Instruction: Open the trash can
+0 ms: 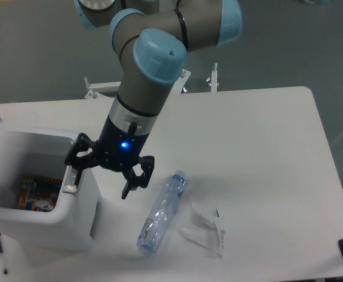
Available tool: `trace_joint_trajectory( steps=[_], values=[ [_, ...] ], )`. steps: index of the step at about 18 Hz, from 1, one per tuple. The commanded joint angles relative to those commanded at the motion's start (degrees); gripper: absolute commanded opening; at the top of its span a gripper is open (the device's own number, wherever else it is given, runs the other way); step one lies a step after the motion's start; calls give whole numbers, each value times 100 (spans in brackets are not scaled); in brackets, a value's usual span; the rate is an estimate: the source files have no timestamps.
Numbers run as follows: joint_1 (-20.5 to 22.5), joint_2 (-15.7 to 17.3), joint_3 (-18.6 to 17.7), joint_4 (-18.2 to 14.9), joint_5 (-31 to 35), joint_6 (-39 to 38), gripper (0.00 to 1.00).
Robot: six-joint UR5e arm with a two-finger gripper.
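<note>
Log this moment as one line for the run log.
trash can: open, colourful items inside | gripper: open, one finger at grey push tab | bottle: lying on table
</note>
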Motion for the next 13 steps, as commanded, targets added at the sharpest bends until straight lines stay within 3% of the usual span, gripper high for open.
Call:
trace_joint_trajectory(
  steps=[8, 13],
  values=[
    [70, 35, 35, 9, 35, -9, 100],
    [483, 35, 105, 44, 53, 79, 100]
  ],
)
